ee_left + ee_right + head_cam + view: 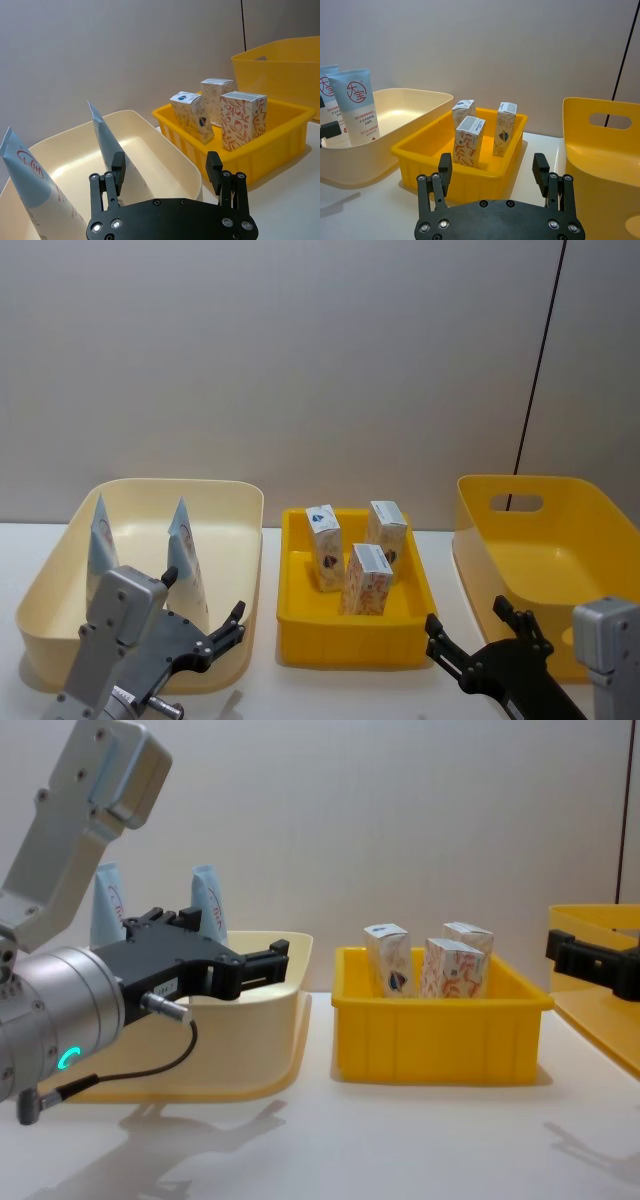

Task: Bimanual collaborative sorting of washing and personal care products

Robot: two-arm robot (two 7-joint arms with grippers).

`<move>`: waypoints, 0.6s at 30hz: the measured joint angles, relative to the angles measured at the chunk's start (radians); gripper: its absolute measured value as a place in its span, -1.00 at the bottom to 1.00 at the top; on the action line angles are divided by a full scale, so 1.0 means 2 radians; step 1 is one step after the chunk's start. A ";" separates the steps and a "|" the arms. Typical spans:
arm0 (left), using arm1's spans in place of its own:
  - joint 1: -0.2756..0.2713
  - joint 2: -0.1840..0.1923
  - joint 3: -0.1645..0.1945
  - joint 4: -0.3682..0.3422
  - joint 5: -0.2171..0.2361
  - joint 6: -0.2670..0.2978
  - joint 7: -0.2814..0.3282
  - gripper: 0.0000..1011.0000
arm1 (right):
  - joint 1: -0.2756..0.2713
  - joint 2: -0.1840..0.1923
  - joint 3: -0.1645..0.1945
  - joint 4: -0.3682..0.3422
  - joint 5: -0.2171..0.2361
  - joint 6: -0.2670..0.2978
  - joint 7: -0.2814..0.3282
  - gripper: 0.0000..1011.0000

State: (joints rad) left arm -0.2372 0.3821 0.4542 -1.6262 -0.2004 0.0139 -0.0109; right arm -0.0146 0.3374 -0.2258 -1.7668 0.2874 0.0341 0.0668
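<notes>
— While they hovered, what did you hold?
— Nothing; my left gripper and right gripper gaped. I'd say kinds were apart: pale-blue squeeze tubes stood in the cream plastic bin, orange-patterned white cartons in the yellow plastic tray.

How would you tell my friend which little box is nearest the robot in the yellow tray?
Find the small bright yellow tray in the middle, between the cream bin and the big yellow bin. Three patterned cartons stand in it; yours is the front carton. It shows only orange-red pattern, while the back-left carton and back-right carton each show a dark blue badge.
</notes>
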 joint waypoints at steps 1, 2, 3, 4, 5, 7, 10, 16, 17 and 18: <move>0.000 0.000 0.000 0.000 0.000 0.000 0.000 0.98 | 0.000 0.000 0.000 0.000 0.000 0.000 0.000 0.98; 0.000 0.000 0.000 0.000 0.000 0.000 0.000 0.98 | 0.000 0.000 0.000 0.000 0.000 0.000 0.000 0.98; 0.000 0.000 0.000 0.000 0.000 0.000 0.000 0.98 | 0.000 0.000 0.000 0.000 0.000 0.000 0.000 0.98; 0.000 0.000 0.000 0.000 0.000 0.000 0.000 0.98 | 0.000 0.000 0.000 0.000 0.000 0.000 0.000 0.98; 0.000 0.000 0.000 0.000 0.000 0.000 0.000 0.98 | 0.000 0.000 0.000 0.000 0.000 0.000 0.000 0.98; 0.000 0.000 0.000 0.000 0.000 0.000 0.000 0.98 | 0.000 0.000 0.000 0.000 0.000 0.000 0.000 0.98; 0.000 0.000 0.000 0.000 0.000 0.000 0.000 0.98 | 0.000 0.000 0.000 0.000 0.000 0.000 0.000 0.98; 0.000 0.000 0.000 0.000 0.000 0.000 0.000 0.98 | 0.000 0.000 0.000 0.000 0.000 0.000 0.000 0.98; 0.000 0.000 0.000 0.000 0.000 0.000 0.000 0.98 | 0.000 0.000 0.000 0.000 0.000 0.000 0.000 0.98; 0.000 0.000 0.000 0.000 0.000 0.000 0.000 0.98 | 0.000 0.000 0.000 0.000 0.000 0.000 0.000 0.98</move>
State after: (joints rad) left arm -0.2372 0.3821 0.4542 -1.6262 -0.2004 0.0139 -0.0109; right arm -0.0146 0.3374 -0.2258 -1.7667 0.2874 0.0340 0.0668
